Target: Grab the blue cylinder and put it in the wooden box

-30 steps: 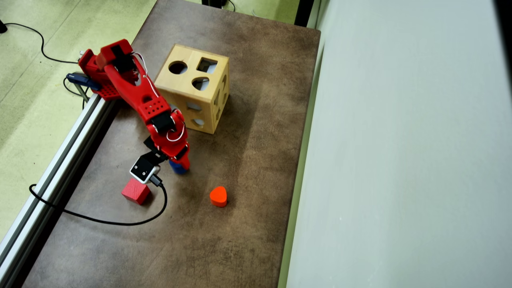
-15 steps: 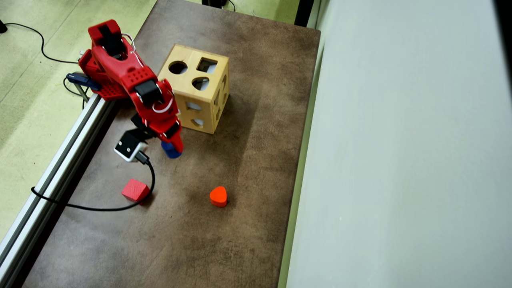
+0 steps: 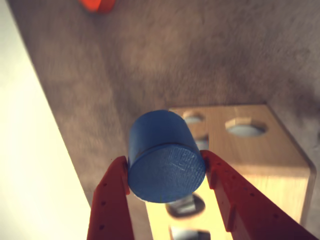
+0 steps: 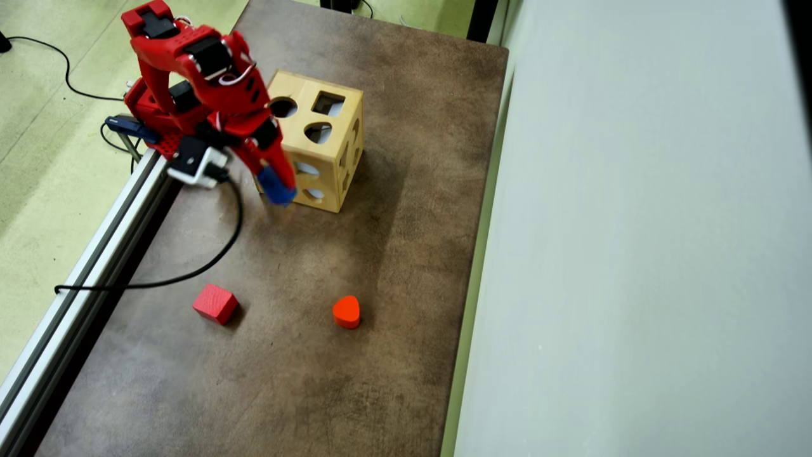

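Observation:
My red gripper (image 3: 166, 167) is shut on the blue cylinder (image 3: 165, 157), one finger on each side of it, its flat round end facing the wrist camera. In the overhead view the gripper (image 4: 278, 188) holds the blue cylinder (image 4: 276, 188) in the air beside the near corner of the wooden box (image 4: 334, 143). The wooden box (image 3: 265, 155) lies just behind and below the cylinder in the wrist view. Round, square and heart-like holes show in its top and sides.
A red cube (image 4: 216, 304) and an orange-red heart block (image 4: 346, 311) lie on the brown table (image 4: 393, 254) in front of the box; the heart block also shows at the wrist view's top (image 3: 97, 4). A black cable (image 4: 209, 260) crosses the table's left part beside a metal rail (image 4: 95, 254).

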`<state>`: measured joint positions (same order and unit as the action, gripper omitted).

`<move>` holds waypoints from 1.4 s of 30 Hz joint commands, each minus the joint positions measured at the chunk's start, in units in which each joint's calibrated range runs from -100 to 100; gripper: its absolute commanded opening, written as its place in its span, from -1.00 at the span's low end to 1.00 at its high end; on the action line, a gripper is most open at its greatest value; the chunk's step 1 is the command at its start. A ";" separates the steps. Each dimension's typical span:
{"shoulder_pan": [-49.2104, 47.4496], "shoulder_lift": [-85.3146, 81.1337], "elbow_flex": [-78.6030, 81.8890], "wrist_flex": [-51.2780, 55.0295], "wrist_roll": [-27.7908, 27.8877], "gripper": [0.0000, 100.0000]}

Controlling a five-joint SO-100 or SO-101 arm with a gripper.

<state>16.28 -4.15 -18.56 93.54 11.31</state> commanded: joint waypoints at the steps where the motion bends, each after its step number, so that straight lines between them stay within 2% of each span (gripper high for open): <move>1: -4.84 -5.74 -1.57 1.47 -0.24 -0.77; 5: -8.48 -6.42 -1.57 4.93 -0.24 -0.77; 22: -14.72 -10.41 -0.85 4.85 -0.24 -0.77; 42: -22.00 -25.61 23.39 4.85 -1.32 -0.77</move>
<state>-4.28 -26.78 4.02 97.98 10.23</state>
